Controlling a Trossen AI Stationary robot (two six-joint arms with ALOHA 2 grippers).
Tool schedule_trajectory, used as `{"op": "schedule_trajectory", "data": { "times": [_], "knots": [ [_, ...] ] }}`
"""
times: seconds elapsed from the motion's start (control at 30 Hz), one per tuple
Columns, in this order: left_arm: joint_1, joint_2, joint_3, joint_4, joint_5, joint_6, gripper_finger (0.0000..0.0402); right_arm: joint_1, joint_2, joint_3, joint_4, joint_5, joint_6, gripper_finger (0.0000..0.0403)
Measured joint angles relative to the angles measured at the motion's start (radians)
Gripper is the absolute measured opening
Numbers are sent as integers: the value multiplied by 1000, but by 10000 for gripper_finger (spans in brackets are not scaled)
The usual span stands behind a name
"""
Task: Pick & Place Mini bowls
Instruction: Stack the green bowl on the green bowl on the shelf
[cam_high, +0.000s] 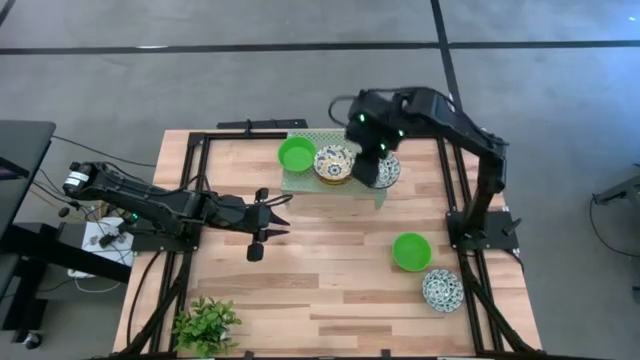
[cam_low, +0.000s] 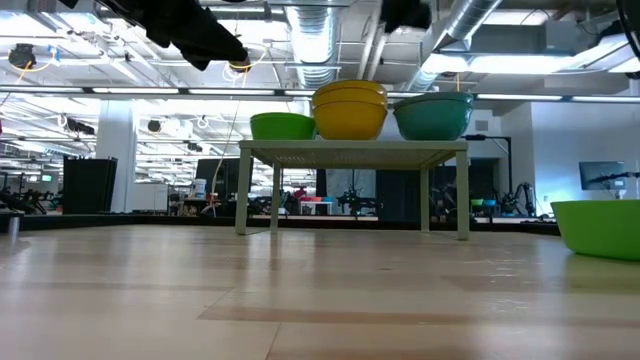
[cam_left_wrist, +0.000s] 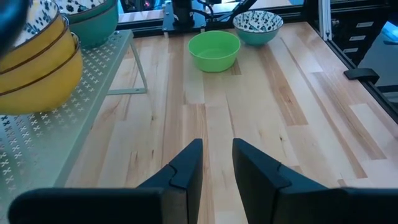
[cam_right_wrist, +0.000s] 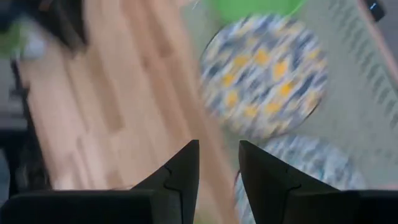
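A pale green perforated rack (cam_high: 300, 182) stands at the table's far middle. On it sit a green mini bowl (cam_high: 296, 154), a stack of yellow-and-blue floral bowls (cam_high: 334, 163) and a blue floral bowl (cam_high: 391, 172). My right gripper (cam_right_wrist: 217, 165) hovers open above the rack, over the edge of the blue floral bowl (cam_right_wrist: 311, 177), touching nothing. Another green bowl (cam_high: 411, 251) and a blue floral bowl (cam_high: 442, 290) rest on the table at the near right. My left gripper (cam_left_wrist: 216, 163) waits open over the table's left middle, pointing toward the right edge.
A small leafy plant (cam_high: 205, 325) stands at the near left corner. Black frame rails (cam_high: 455, 190) run along the table's edges. Bare wood (cam_high: 330, 260) lies between the rack and the near edge.
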Motion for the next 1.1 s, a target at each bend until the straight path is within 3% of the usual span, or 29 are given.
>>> {"op": "schedule_trajectory", "data": {
  "times": [0.23, 0.33, 0.47, 0.53, 0.87, 1.0, 1.1],
  "knots": [
    [0, 0, 0, 9, 0, 0, 89, 290, -82, -84, -7, 41, -31, 109],
    [0, 2, 0, 12, 0, -8, 89, 418, -139, -216, 24, 134, 42, 109],
    [0, 2, 0, 12, 0, -26, 89, 558, -240, -455, 36, 274, 271, 109],
    [0, 2, 0, 13, 0, -27, 89, 614, -296, -595, 75, 291, 373, 109],
    [0, 2, 0, 27, 0, -27, 89, 733, -596, -1284, 688, 202, 653, 109],
    [0, 2, 0, 37, 0, -27, 89, 761, -605, -1429, 857, 152, 697, 109],
    [0, 2, 0, 40, 0, -27, 89, 773, -566, -1464, 859, 154, 737, 109]
  ]
}}
